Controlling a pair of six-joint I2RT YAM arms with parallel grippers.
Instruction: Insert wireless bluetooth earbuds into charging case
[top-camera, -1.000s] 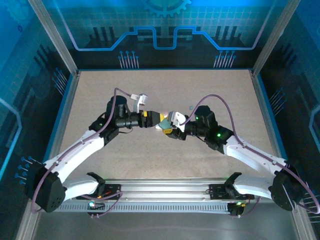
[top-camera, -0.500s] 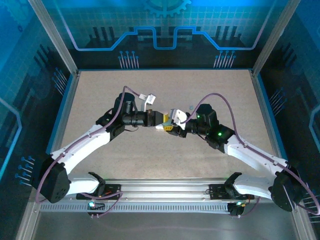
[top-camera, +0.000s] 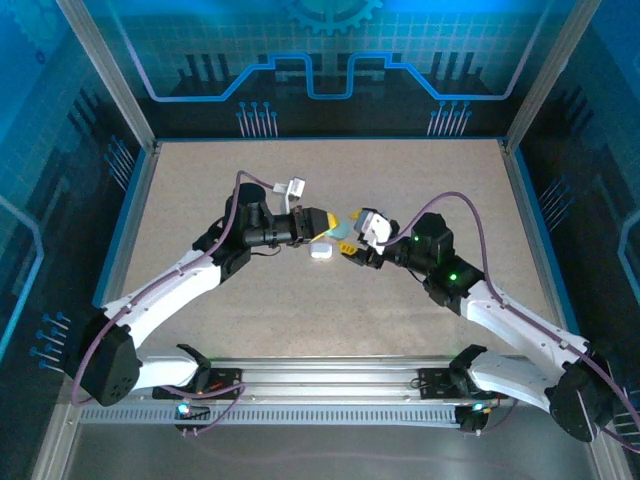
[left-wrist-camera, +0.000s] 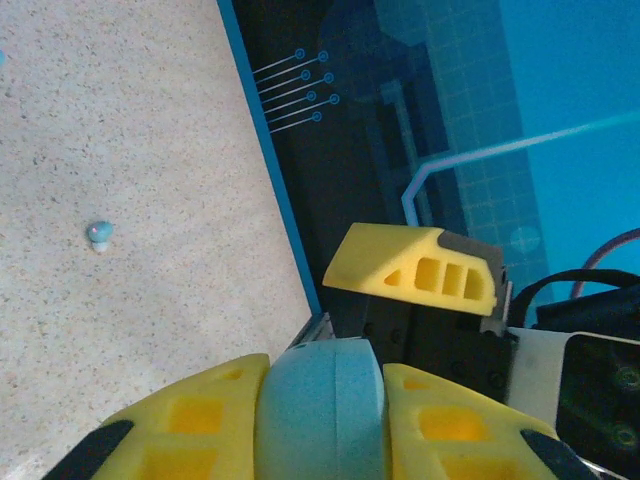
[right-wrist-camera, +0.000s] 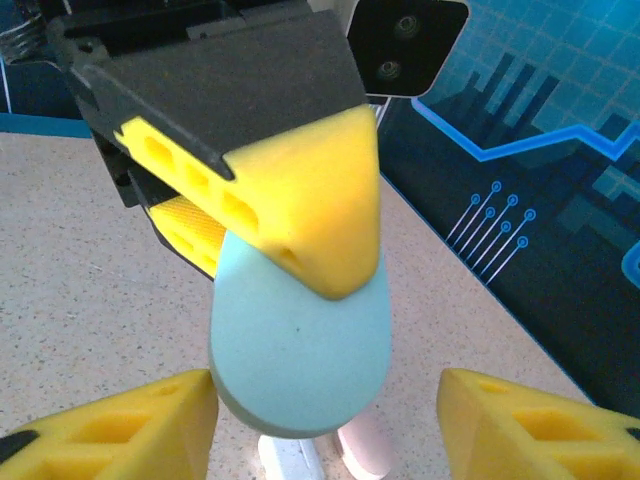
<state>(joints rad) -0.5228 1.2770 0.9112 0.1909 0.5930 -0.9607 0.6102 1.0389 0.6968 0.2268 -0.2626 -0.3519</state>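
Observation:
My left gripper (top-camera: 322, 224) (left-wrist-camera: 320, 400) is shut on a pale blue charging case (left-wrist-camera: 322, 405) (right-wrist-camera: 300, 345), its yellow fingers (right-wrist-camera: 300, 190) pinching the case's flat sides above the table. My right gripper (top-camera: 350, 245) (right-wrist-camera: 325, 405) faces it with jaws open, a finger on each side of the case's rounded end, apart from it. One small pale blue earbud (left-wrist-camera: 99, 234) lies alone on the speckled table. In the left wrist view, one yellow finger of the right gripper (left-wrist-camera: 410, 268) shows just beyond the case.
A white case (top-camera: 320, 253) (right-wrist-camera: 290, 460) and a pink case (right-wrist-camera: 365, 445) lie on the table right under the held case. The table's blue-edged far wall (left-wrist-camera: 270, 170) runs behind. Both arms meet near the table's middle.
The left gripper has shut on the blue case. The right gripper has opened off it and drawn back to the right; the case now hangs slightly higher and farther back.

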